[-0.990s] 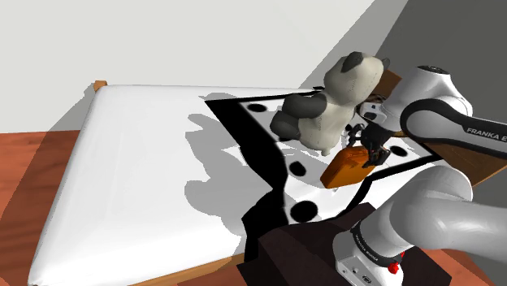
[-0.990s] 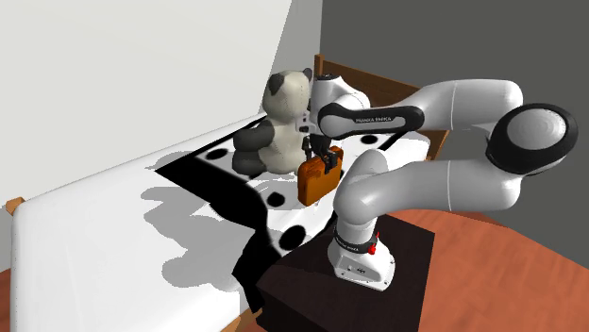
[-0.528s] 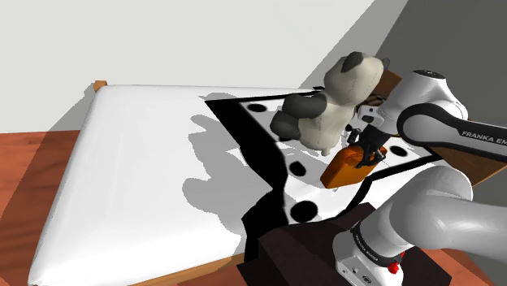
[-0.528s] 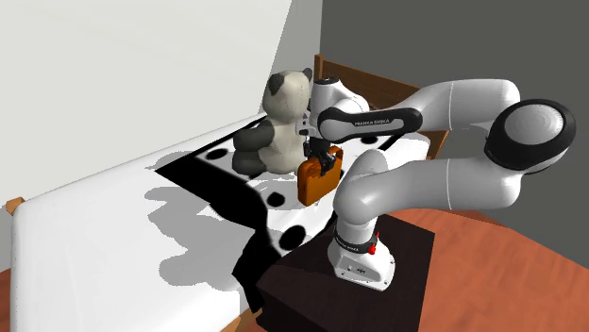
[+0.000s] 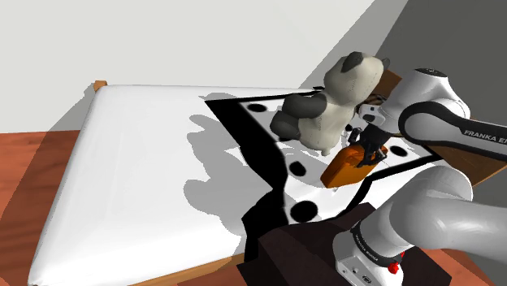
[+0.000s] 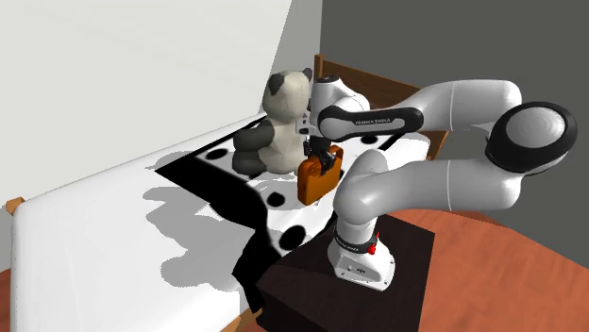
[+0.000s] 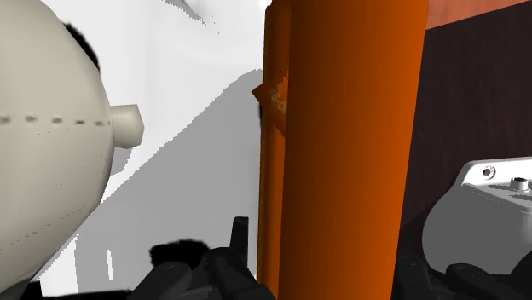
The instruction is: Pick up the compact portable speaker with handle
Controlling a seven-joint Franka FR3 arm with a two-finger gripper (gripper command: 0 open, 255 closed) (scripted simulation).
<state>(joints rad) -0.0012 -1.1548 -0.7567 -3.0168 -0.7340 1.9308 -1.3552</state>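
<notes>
The speaker (image 5: pixel 342 166) is an orange box standing on the spotted blanket, just in front of the plush bear. My black gripper (image 5: pixel 367 149) comes down on its top from above and is shut on the handle end. The second exterior view has the speaker (image 6: pixel 316 181) standing upright under the gripper (image 6: pixel 324 155). In the wrist view the orange speaker body (image 7: pixel 341 145) runs straight out from between the two fingers (image 7: pixel 239 249), which clasp it from both sides. The handle itself is hidden by the hand.
A cream and grey plush bear (image 5: pixel 333 97) sits close behind the speaker, almost touching the hand. A black-and-white spotted blanket (image 5: pixel 276 166) lies over the white bed (image 5: pixel 138 179). A wooden headboard (image 6: pixel 378 87) stands behind. The dark stand (image 5: pixel 301 252) adjoins the bed.
The fingers, open a second ago, have shut on the speaker's top. The speaker has shifted only slightly; the arm has hardly moved.
</notes>
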